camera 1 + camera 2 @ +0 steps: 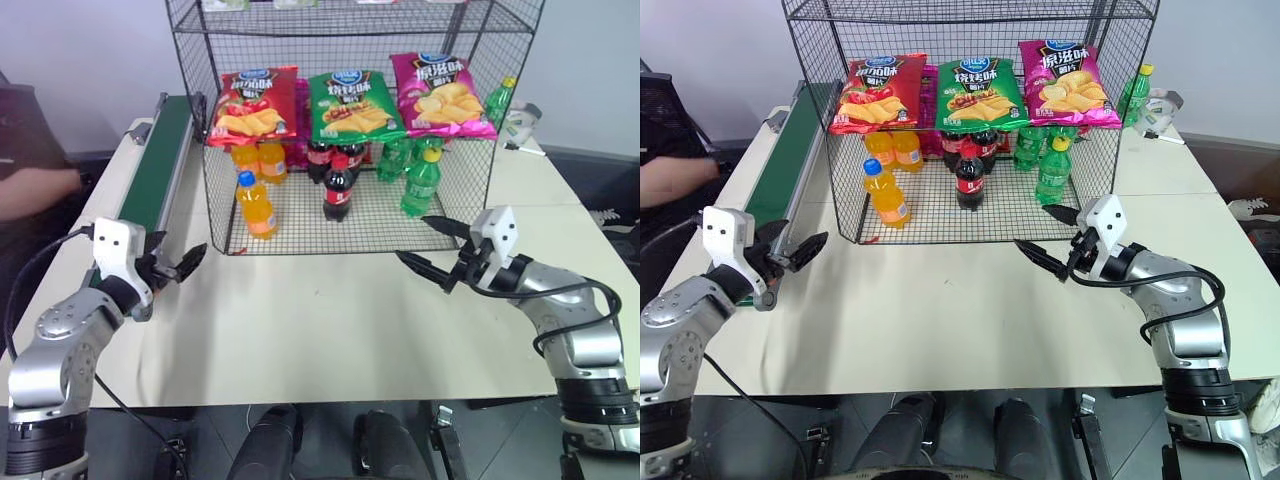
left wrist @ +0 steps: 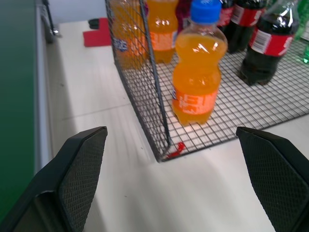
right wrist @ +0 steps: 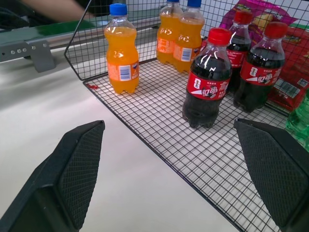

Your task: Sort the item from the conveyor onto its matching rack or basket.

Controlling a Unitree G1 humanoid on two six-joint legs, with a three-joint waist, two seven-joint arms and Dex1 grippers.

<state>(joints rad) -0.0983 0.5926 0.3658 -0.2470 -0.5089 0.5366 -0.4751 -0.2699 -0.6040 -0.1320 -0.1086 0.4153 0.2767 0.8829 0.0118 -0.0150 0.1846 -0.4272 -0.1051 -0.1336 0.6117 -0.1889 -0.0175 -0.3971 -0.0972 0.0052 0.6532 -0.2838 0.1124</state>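
Left tool [image 1: 178, 266] gapes wide and empty, orange soda bottle [image 1: 256, 206] standing apart inside rack [image 1: 455, 190].

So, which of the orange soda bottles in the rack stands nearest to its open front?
The single orange soda bottle standing alone near the rack's front left corner; the other orange bottles stand together further back, under the red chip bag.

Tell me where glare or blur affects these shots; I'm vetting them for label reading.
Left wrist view: the orange soda bottle is soft, its label smeared. Right wrist view: highlights glint on the cola bottle, label readable. Head views: chip bags shine mildly.
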